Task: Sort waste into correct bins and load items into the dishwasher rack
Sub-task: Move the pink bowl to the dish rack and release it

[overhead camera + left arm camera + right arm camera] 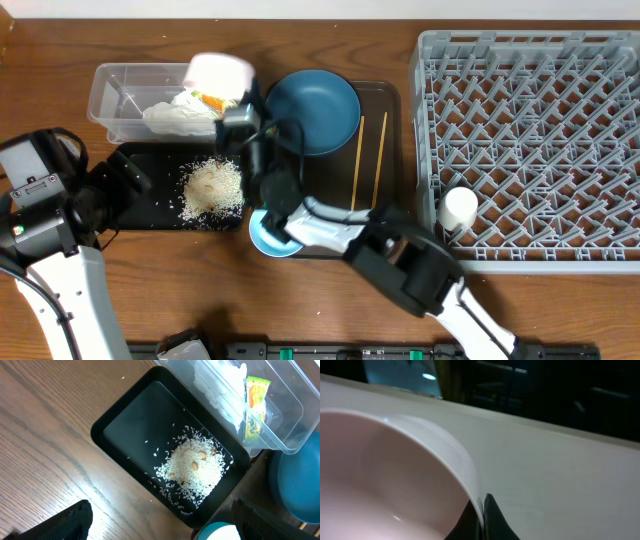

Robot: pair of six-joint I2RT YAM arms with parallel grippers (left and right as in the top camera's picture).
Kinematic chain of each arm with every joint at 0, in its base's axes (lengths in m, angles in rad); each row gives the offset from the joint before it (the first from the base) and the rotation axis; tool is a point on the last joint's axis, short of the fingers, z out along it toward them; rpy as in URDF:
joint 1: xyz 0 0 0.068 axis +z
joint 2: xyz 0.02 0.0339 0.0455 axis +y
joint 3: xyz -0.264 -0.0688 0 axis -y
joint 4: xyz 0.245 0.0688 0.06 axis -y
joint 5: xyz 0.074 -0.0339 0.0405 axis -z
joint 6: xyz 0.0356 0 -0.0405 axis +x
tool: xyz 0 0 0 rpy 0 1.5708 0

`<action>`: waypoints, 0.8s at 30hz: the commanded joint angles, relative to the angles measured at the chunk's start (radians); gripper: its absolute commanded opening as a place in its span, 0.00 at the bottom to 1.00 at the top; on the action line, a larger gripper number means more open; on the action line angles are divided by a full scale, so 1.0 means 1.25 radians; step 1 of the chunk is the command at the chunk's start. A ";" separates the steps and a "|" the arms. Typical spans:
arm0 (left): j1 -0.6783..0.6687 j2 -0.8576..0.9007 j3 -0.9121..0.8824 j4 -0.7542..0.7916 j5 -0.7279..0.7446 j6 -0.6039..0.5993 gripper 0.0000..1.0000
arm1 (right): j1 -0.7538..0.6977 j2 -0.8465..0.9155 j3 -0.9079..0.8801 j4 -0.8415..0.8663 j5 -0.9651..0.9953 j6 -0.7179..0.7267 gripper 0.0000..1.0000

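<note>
My right gripper (pixel 238 118) is shut on the rim of the cream-white bowl (pixel 220 72), holding it tilted above the clear tub (pixel 115 95). The right wrist view shows the rim (pixel 470 475) pinched between the fingers (pixel 481 515). The tub holds the white tissue (pixel 178 114) and the snack wrapper (pixel 255 402). The rice heap (pixel 212 187) lies in the black tray (pixel 150 190). My left gripper (pixel 160 525) is open and empty over the table by the tray's near corner. The dark blue plate (pixel 313 110) and chopsticks (pixel 368 160) lie on the brown tray. The white cup (pixel 460 208) stands in the rack (pixel 530 140).
The light blue bowl (pixel 268 238) sits at the front edge of the brown serving tray (pixel 388 100), partly hidden under my right arm. The right arm reaches diagonally across the tray from the front. Bare wooden table lies to the left and front.
</note>
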 commanded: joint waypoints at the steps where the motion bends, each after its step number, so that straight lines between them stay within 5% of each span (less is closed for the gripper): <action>1: 0.004 0.004 0.013 -0.003 -0.013 0.002 0.92 | -0.037 -0.086 -0.006 -0.065 -0.052 -0.002 0.01; 7: 0.004 0.004 0.013 -0.003 -0.013 0.002 0.91 | -0.091 -0.244 -0.045 -0.423 -0.140 0.126 0.01; 14: 0.004 0.004 0.013 -0.003 -0.013 0.002 0.92 | -0.207 -0.518 -0.046 -0.965 -0.327 0.435 0.01; 24: 0.004 0.004 0.013 -0.003 -0.013 0.002 0.92 | -0.451 -0.766 -0.046 -1.456 -0.320 0.521 0.01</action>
